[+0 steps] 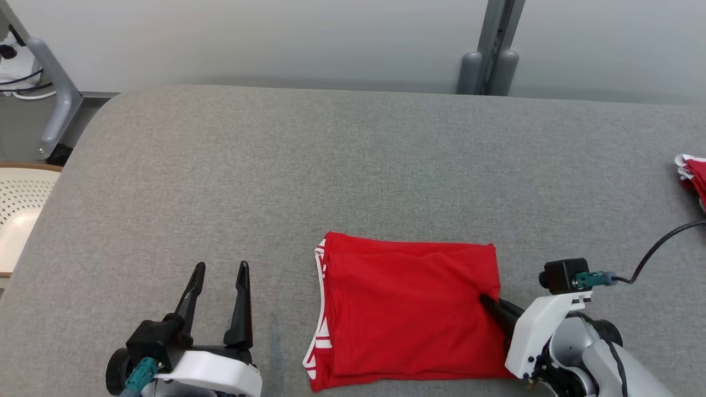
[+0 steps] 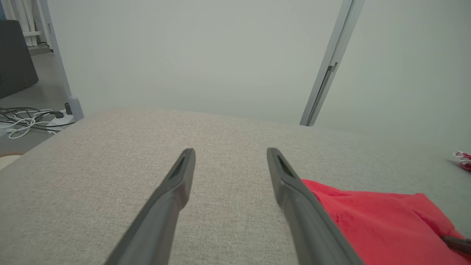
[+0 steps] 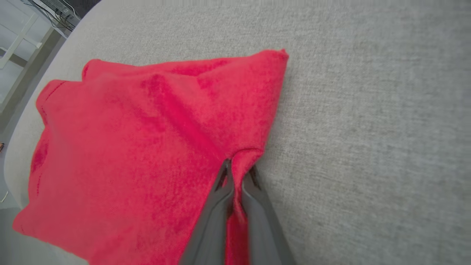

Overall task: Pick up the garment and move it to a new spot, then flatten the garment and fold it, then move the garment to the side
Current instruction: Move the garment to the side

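Since the folded red garment (image 1: 408,309) lay near the front edge of the grey surface (image 1: 220,165), my right gripper (image 3: 239,167) was pinched nearly closed on its right hem, apparently ready to drag it sideways, while my left gripper (image 1: 220,270) hovered wide open and empty over bare room to its left.

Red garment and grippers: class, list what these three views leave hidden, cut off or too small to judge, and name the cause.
- Head view: the fingertips of the right gripper, buried in a fold of the red garment.
- Left wrist view: part of the garment, behind a finger of the left gripper and cut off by the bottom edge.
- Head view: the red-and-white item, cut off by the right edge; its kind is unclear.
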You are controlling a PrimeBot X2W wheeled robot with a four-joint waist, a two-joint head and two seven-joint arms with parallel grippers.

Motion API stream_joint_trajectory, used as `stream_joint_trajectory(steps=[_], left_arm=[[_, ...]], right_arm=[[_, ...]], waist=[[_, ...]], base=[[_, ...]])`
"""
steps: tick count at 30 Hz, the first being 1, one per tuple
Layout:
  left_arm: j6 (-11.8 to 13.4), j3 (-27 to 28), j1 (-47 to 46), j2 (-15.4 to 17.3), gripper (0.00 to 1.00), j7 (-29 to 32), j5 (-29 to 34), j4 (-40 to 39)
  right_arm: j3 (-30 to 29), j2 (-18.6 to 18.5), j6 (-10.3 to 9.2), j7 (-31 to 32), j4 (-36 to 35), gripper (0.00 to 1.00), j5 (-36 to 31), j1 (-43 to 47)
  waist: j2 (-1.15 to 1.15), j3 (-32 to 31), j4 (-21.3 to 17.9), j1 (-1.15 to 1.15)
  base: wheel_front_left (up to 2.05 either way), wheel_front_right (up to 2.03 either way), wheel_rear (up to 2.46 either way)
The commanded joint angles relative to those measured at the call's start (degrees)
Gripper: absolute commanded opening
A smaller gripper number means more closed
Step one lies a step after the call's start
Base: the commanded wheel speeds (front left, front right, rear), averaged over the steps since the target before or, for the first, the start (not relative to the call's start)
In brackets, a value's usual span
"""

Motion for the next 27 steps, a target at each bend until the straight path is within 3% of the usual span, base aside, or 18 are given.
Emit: stream_joint_trajectory(steps=[1,8,17,27], left_arm=[[0.1,0.2,-1.1,0.1,1.00,-0.2,0.4,-0.3],[-0.4,0.2,-1.7,0.1,1.00,-0.2,1.5,-0.5],[-1.0,-0.4,-3.2,0.3,1.00,-0.2,3.7,-0.6],[-1.8,-0.6,-5.4,1.3,1.00,-0.2,5.8,-0.8]], right_arm=[[0.3,-0.9,0.01,-1.2,0.5,0.00,1.1,-1.1],[1.1,-5.0,0.01,-4.4,0.1,0.00,3.4,-5.1],[-0.3,-12.5,0.01,-4.6,-0.5,0.00,2.3,-9.7],[-2.0,-13.2,0.01,-5.8,-1.9,0.00,1.4,-11.5]], waist=[[0.00,0.3,-0.7,0.00],[0.00,1.4,-5.1,0.00],[0.00,3.7,-14.0,0.00],[0.00,5.6,-23.5,0.00]], base=[[0.00,0.00,0.00],[0.00,0.00,0.00],[0.00,0.00,0.00],[0.00,0.00,0.00]])
